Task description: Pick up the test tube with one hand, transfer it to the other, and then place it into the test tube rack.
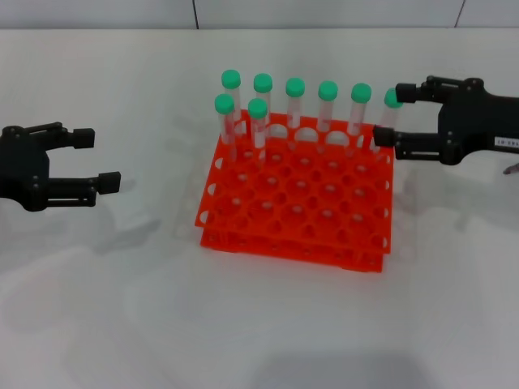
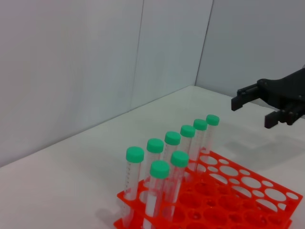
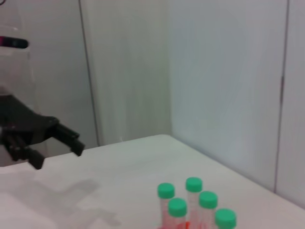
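Note:
The orange test tube rack (image 1: 296, 203) stands in the middle of the white table. Several green-capped test tubes stand upright in its two far rows. The test tube at the far right corner (image 1: 392, 99) is closest to my right gripper (image 1: 392, 115). That gripper is open and empty, and in the head view its fingers frame the tube's cap. In the left wrist view the right gripper (image 2: 252, 113) hangs clear beyond that tube (image 2: 212, 120). My left gripper (image 1: 99, 160) is open and empty, well left of the rack. It also shows in the right wrist view (image 3: 58, 155).
The rack (image 2: 224, 191) holds six tubes in its far row and two more (image 1: 258, 109) at the left of the second row. Grey wall panels (image 2: 95, 71) stand behind the table. Bare white table (image 1: 259, 324) lies in front of the rack and at both sides.

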Controlling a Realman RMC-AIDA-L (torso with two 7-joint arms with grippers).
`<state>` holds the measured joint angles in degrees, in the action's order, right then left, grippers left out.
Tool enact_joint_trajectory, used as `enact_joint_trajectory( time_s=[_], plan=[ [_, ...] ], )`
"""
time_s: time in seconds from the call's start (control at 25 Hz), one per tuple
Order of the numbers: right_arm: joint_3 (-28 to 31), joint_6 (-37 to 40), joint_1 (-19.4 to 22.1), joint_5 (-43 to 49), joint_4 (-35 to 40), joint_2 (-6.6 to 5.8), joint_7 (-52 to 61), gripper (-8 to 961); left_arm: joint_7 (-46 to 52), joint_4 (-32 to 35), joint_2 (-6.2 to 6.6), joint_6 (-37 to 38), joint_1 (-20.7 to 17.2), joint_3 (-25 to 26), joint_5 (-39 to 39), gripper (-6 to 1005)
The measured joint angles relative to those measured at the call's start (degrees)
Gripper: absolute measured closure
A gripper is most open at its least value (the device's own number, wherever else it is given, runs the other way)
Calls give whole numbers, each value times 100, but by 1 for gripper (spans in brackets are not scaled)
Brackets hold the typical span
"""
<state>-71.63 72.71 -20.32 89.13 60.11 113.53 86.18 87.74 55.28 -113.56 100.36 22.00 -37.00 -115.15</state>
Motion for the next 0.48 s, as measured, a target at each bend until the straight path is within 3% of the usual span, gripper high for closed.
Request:
enact_joint_trajectory(
  time_s=[0.48],
  plan=[
    [9,232,5,123,28,3,4,185,24,0,-9,26,-13,0,52,124]
  ],
)
